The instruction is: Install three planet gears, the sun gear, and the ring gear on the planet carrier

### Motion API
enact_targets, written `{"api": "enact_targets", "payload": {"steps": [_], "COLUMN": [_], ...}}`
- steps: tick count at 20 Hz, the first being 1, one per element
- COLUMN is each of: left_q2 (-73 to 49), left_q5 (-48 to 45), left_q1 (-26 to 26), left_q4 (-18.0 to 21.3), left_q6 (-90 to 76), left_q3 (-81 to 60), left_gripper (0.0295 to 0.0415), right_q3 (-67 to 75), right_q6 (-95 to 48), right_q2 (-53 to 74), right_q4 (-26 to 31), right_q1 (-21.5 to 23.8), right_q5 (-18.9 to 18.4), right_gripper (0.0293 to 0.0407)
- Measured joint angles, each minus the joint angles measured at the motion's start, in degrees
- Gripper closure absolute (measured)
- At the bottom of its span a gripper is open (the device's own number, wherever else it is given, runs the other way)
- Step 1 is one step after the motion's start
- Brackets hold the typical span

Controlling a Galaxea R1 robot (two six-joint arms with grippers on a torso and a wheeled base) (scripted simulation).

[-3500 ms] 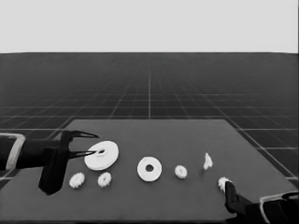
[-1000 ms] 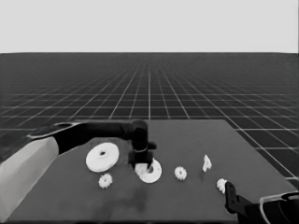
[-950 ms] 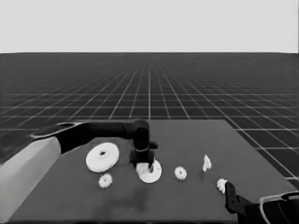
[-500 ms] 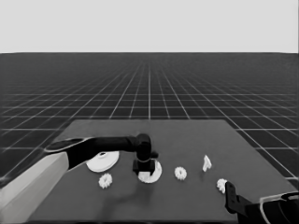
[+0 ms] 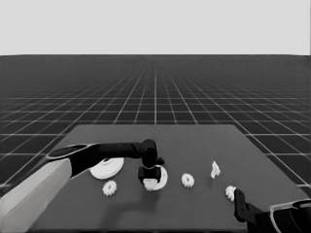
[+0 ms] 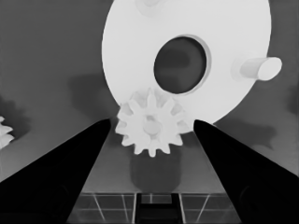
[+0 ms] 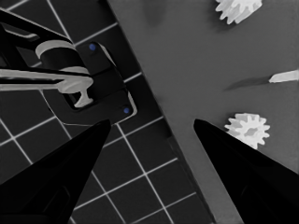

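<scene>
At the table's near right corner, the parked right gripper (image 5: pixel 239 204) shows only its black tip in the head view; its wrist view shows the long pointed fingers (image 7: pixel 60 172) spread wide over the table's edge and the floor grid, with a small white toothed gear (image 7: pixel 247 129) beside one of them. The same gear (image 5: pixel 230 192) sits at four o'clock from the table's middle. Further in, the left gripper (image 5: pixel 149 175) stands over the smaller flat white round part with the dark central hole (image 5: pixel 160 177), hiding much of it from the head camera. Only the left wrist view reveals what lies beneath: a small white toothed gear (image 6: pixel 152 123) seated on a peg at the disc's rim (image 6: pixel 131 56), both black fingers (image 6: pixel 70 163) parted and clear of its teeth. Two more pegs show, one cut off by the frame. Loose gears lie at eight o'clock (image 5: pixel 110 187) and three o'clock (image 5: pixel 188 180) of that disc. The thin white piece (image 5: pixel 215 169) stands farther right. The larger white round part (image 5: pixel 108 169) lies partly hidden behind the left arm.
</scene>
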State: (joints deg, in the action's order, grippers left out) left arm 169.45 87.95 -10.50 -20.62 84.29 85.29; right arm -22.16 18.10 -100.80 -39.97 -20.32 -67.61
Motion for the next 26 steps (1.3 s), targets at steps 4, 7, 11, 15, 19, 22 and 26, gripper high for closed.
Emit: {"api": "enact_targets", "payload": {"steps": [4,7,11,15,19,22,26], "left_q2": [0.0,-1.0,-1.06,-12.0,-31.73,-33.39,-32.28], "left_q5": [0.0,1.75,1.8,1.51,-0.57,-0.97,-4.06], "left_q1": [0.0,7.66,9.56,9.56,9.36,9.35,0.59], "left_q4": [0.0,7.52,9.44,9.46,9.48,9.56,1.24], "left_q6": [0.0,3.61,4.03,3.11,-7.36,-9.2,-11.58], "left_q3": [0.0,-5.03,-5.54,-18.24,-24.57,-24.37,-20.25], "left_gripper": [0.0326,0.0326,0.0326,0.0326,0.0326,0.0326,0.0326], "right_q3": [0.0,0.0,0.0,0.0,0.0,0.0,0.0], "right_q6": [0.0,0.0,0.0,0.0,0.0,0.0,0.0], "right_q2": [0.0,0.0,0.0,0.0,0.0,0.0,0.0], "right_q4": [0.0,0.0,0.0,0.0,0.0,0.0,0.0], "right_q1": [0.0,0.0,0.0,0.0,0.0,0.0,0.0], "right_q5": [0.0,0.0,0.0,0.0,0.0,0.0,0.0], "right_gripper": [0.0315,0.0315,0.0315,0.0315,0.0315,0.0315,0.0315]}}
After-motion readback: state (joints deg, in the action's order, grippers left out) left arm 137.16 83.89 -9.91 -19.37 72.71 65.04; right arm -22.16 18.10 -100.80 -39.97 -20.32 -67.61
